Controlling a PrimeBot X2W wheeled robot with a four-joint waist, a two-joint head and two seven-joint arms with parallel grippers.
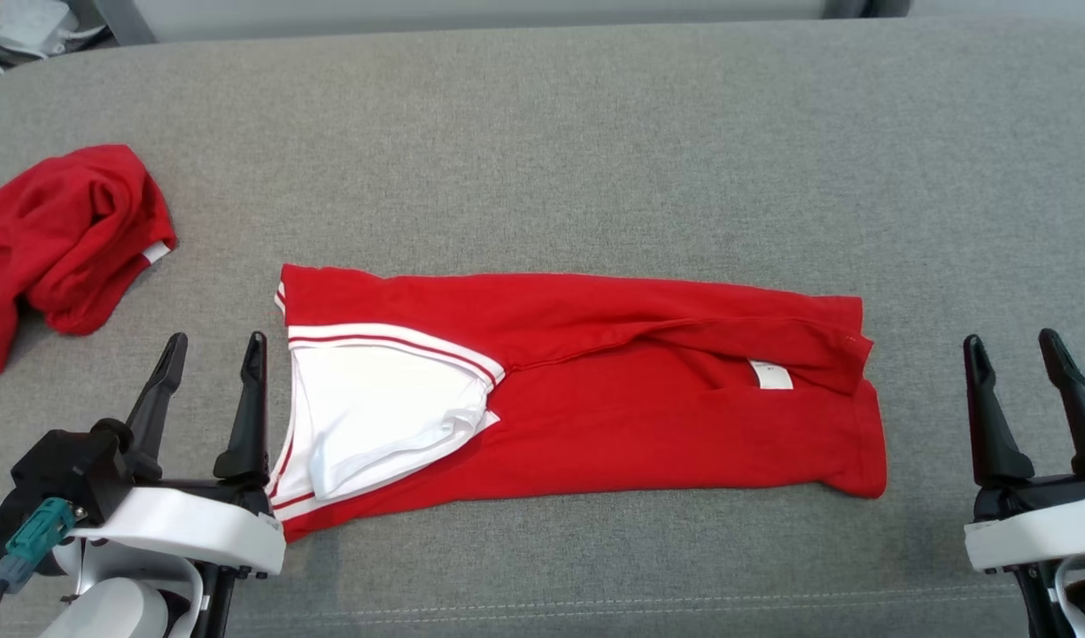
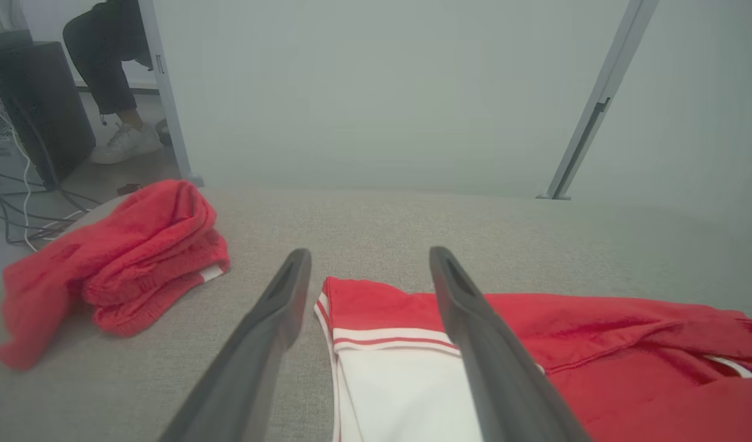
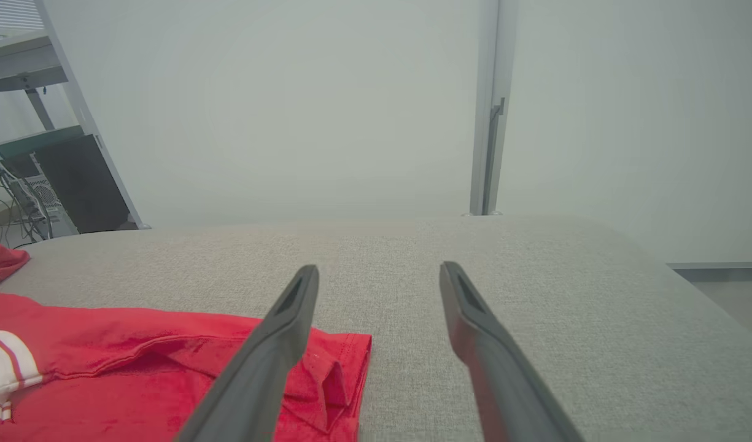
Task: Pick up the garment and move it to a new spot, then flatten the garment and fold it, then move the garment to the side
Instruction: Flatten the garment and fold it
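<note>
- The crumpled red heap [image 1: 64,239] lies at the far left of the grey padded surface [image 1: 595,133]. It is well apart from the folded garment and sits up and to the left of the left gripper's fingertips.
- The left gripper [image 1: 217,341] has its two fingers spread and pinches nothing. It stands just beside the garment's left short end. In the left wrist view the white-striped edge falls between its fingers.
- The garment [image 1: 595,399] lies flat in the middle of the surface, folded into one long band. Its long axis runs left to right, from one gripper toward the other. A white panel [image 1: 383,416] marks its left end and a small white label [image 1: 771,374] sits toward its right end.
- The right gripper [image 1: 1011,339] is also spread and empty. Bare grey cloth separates it from the garment's right end, so it is near but apart.
- I judge the left arm to be the nearer one. With the band lying crosswise between them, each gripper faces one short end, which suits a fold across the length or a two-handed carry to the side.
- Count: two red garments, one folded and one crumpled; two grippers, two fingers each; two labels.
- In the left wrist view, a person's leg with one white shoe [image 2: 125,142] shows beyond the surface.
</note>
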